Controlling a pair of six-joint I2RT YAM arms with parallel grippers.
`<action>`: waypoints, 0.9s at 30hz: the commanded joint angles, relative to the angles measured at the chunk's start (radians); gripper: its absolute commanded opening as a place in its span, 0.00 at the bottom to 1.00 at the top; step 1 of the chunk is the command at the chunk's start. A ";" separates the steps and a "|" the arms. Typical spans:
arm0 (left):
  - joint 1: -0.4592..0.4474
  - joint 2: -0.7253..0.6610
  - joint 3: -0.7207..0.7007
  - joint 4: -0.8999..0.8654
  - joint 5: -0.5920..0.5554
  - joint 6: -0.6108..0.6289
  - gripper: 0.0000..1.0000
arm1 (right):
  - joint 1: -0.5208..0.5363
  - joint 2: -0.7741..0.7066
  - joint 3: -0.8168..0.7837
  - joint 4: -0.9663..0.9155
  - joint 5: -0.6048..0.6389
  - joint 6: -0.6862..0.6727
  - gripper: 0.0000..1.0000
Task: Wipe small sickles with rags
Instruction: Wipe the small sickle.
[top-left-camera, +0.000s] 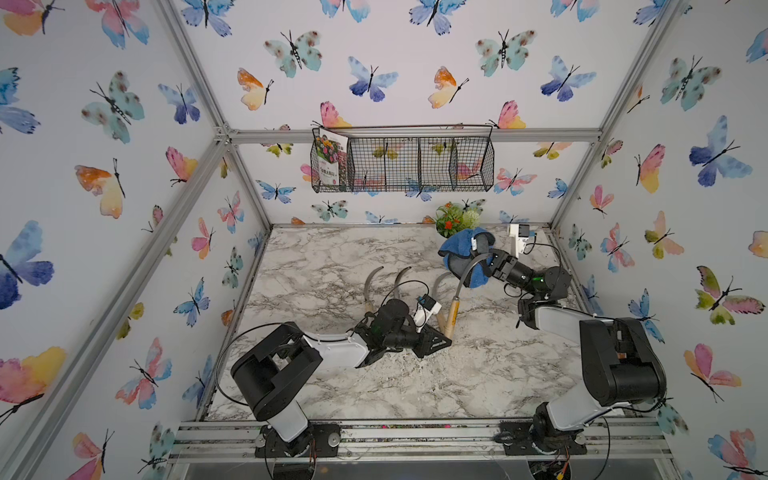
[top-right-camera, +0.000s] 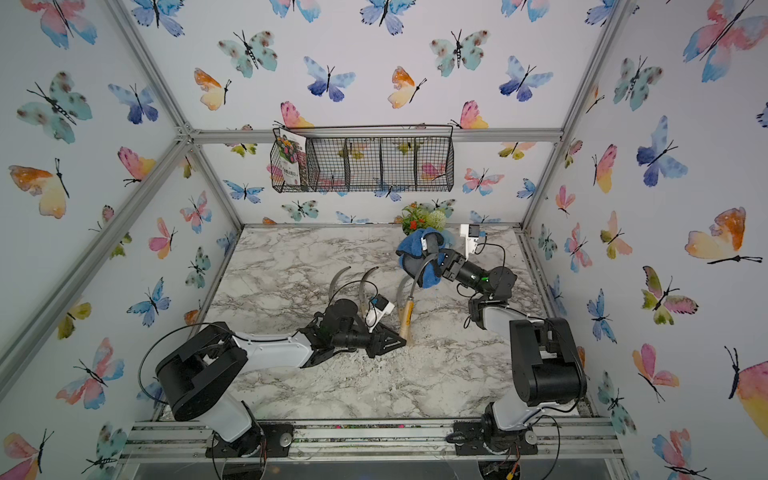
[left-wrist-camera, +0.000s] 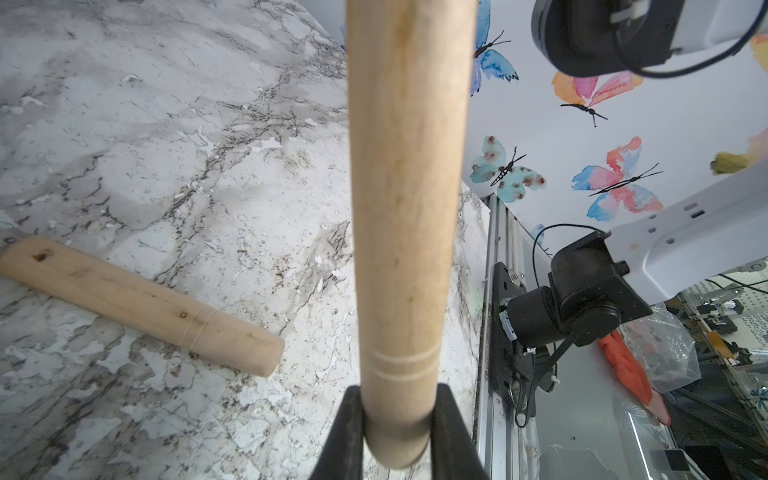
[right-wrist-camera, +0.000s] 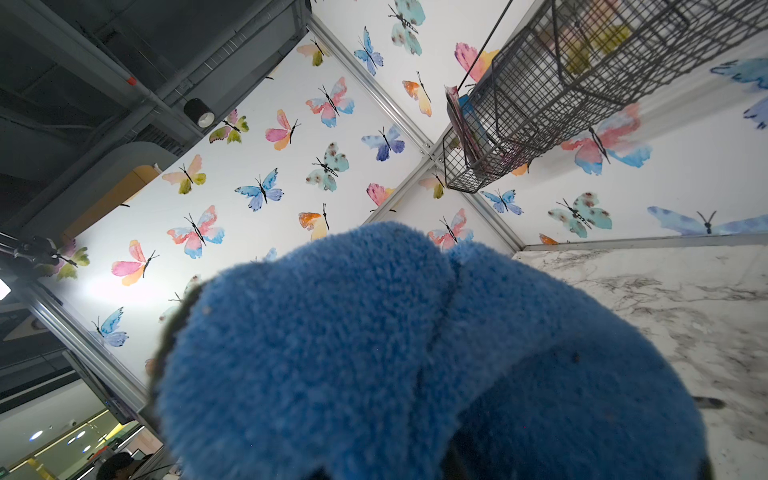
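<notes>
My left gripper (left-wrist-camera: 397, 432) is shut on the butt end of one small sickle's pale wooden handle (left-wrist-camera: 407, 166). In both top views that sickle (top-left-camera: 452, 311) (top-right-camera: 406, 318) stands tilted up from the left gripper (top-left-camera: 442, 338). Its grey blade (top-left-camera: 471, 266) arcs across the blue and dark grey rag (top-left-camera: 461, 245) (top-right-camera: 411, 247). My right gripper (top-left-camera: 486, 264) is shut on the rag, above the table's back right. In the right wrist view the rag (right-wrist-camera: 415, 353) hides the jaws. Three more sickles (top-left-camera: 372, 280) lie on the marble table beside the left arm, and one of their handles (left-wrist-camera: 141, 303) shows in the left wrist view.
A black wire basket (top-left-camera: 415, 166) hangs on the back wall with a seed packet (top-left-camera: 330, 160) in its left compartment. A small potted plant (top-left-camera: 455, 218) stands at the table's back edge, just behind the rag. Pale crumbs speckle the marble table (top-left-camera: 478, 374).
</notes>
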 joint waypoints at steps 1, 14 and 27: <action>0.002 0.002 0.015 0.007 0.011 0.015 0.00 | -0.010 -0.028 0.023 -0.018 0.004 0.016 0.02; 0.002 -0.017 0.006 0.004 -0.016 0.019 0.00 | 0.087 0.098 -0.245 0.206 0.054 0.004 0.02; 0.002 -0.010 0.009 0.000 -0.018 0.021 0.00 | 0.064 0.009 -0.127 0.104 0.037 0.023 0.02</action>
